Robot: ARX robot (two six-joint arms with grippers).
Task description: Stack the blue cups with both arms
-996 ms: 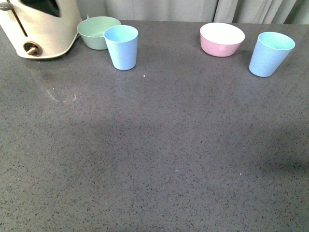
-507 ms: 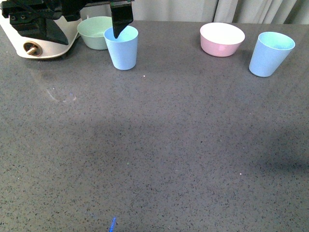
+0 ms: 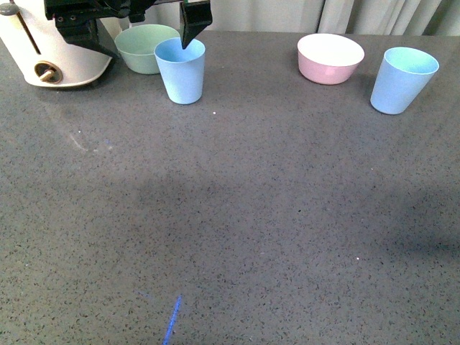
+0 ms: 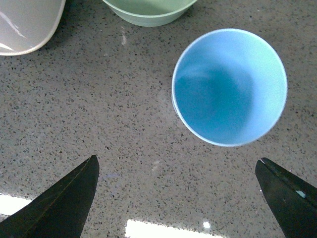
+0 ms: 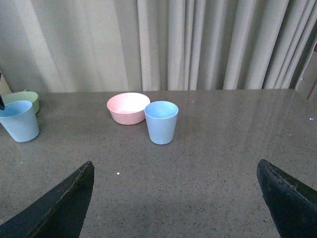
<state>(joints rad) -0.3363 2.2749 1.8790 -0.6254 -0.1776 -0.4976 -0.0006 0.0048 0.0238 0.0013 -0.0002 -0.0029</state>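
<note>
Two light blue cups stand upright on the grey counter [image 3: 237,215]. The left cup [image 3: 180,70] is next to the green bowl, and the right cup [image 3: 402,80] is next to the pink bowl. My left arm reaches in at the top left, with one black finger [image 3: 194,21] just above the left cup's rim. In the left wrist view this cup [image 4: 229,87] is seen from above and empty. My left gripper [image 4: 178,198] is open and holds nothing. My right gripper [image 5: 176,203] is open and empty, well short of the right cup [image 5: 161,121]. The right arm is out of the front view.
A green bowl [image 3: 144,47] stands behind the left cup and a pink bowl [image 3: 330,57] left of the right cup. A white appliance [image 3: 50,54] stands at the far left. Curtains hang behind the counter. A thin blue streak [image 3: 172,320] shows near the front edge.
My left arm has come into the front view at the top left. Its finger has shifted slightly right and up over the left cup. The cups and bowls have not moved.
</note>
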